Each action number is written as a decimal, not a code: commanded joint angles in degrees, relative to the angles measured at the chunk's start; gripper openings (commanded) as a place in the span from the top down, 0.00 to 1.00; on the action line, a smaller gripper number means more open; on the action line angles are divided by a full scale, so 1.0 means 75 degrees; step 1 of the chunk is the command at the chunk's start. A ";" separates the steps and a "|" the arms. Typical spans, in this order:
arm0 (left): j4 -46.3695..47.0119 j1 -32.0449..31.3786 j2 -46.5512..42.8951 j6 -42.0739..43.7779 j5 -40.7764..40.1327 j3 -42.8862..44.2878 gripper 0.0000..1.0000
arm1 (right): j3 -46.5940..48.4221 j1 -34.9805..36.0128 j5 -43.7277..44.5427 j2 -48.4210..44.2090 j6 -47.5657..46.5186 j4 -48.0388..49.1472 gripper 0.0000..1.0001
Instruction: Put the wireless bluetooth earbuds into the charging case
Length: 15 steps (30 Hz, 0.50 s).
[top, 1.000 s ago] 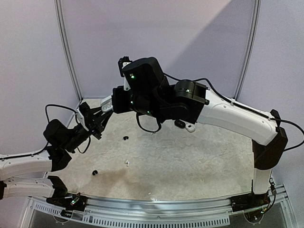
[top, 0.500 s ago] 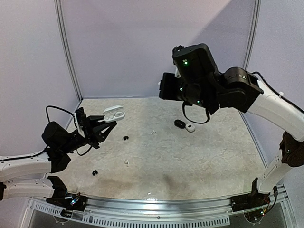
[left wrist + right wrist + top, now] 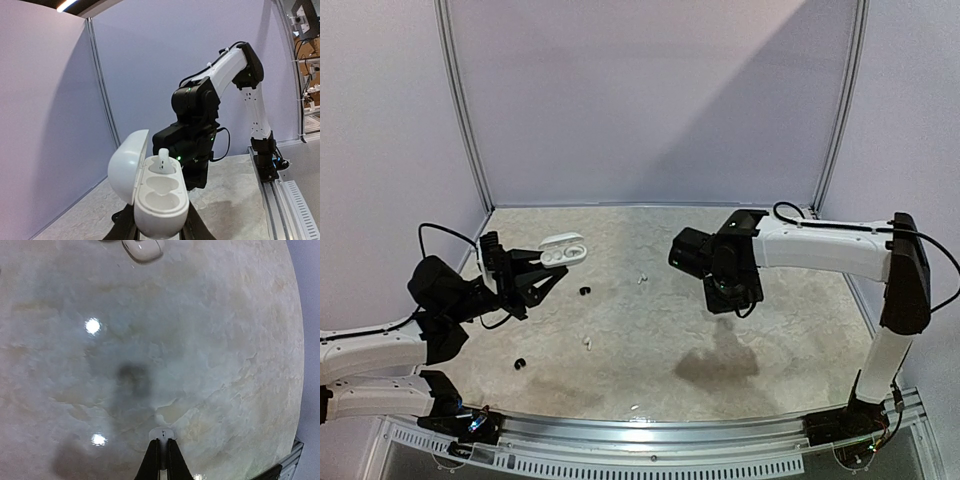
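While your left gripper [image 3: 542, 272] pinches the open white charging case [image 3: 161, 202] clear of the table [image 3: 790, 350], one white earbud [image 3: 163, 160] stands in its far socket. Your right gripper [image 3: 161, 454] hangs over the table's right half, fingers pressed together. A small white piece [image 3: 163, 432] shows at their tips; you cannot tell whether it is held. A black earbud [image 3: 584, 291] and another white earbud [image 3: 587, 342] lie loose near the left arm
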 commanded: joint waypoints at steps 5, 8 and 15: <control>-0.0407 -0.0102 -0.0194 0.0187 -0.0032 -0.0009 1.00 | -0.0218 -0.0282 -0.0811 0.1705 -0.0155 -0.0137 1.00; -0.0419 -0.0099 -0.0184 0.0181 -0.0040 0.0006 1.00 | -0.0175 -0.0305 -0.0987 0.2316 -0.0232 -0.0036 1.00; -0.0552 -0.0099 -0.0113 0.0361 0.0039 0.0104 1.00 | 0.0156 -0.0290 -0.1240 0.3057 -0.0242 0.0015 0.98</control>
